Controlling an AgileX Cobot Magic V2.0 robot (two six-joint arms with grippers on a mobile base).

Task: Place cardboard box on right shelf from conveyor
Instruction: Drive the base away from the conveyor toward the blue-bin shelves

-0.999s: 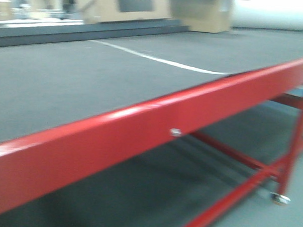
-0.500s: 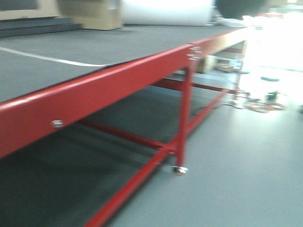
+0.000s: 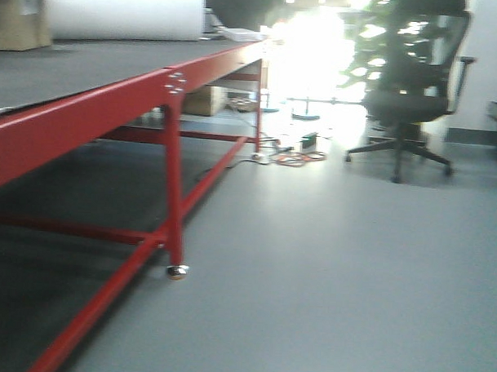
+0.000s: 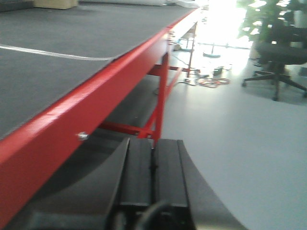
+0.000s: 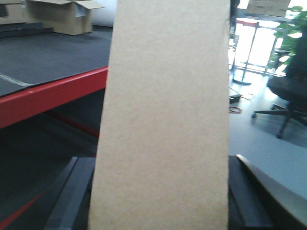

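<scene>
The tan cardboard box (image 5: 165, 120) fills the middle of the right wrist view, standing upright between the dark fingers (image 5: 72, 191) of my right gripper (image 5: 160, 163), which is shut on it. The box hangs off the conveyor (image 5: 48, 57), whose dark belt and red frame lie to its left. In the left wrist view my left gripper (image 4: 153, 141) is shut, its two black fingers pressed together with nothing between them, just off the conveyor's red edge (image 4: 72, 120). The front view shows the conveyor (image 3: 79, 115) at the left. The right shelf just shows at its far right edge.
A black office chair (image 3: 411, 94) stands on the grey floor at the right. Cables (image 3: 294, 159) lie on the floor near the conveyor's far leg. A red leg with a metal foot (image 3: 175, 232) is close by. A brown carton (image 3: 17, 19) sits at the belt's far end.
The front view has swung to the right along the conveyor. The belt has slid off to the left, and the open floor and the office chair have come into view.
</scene>
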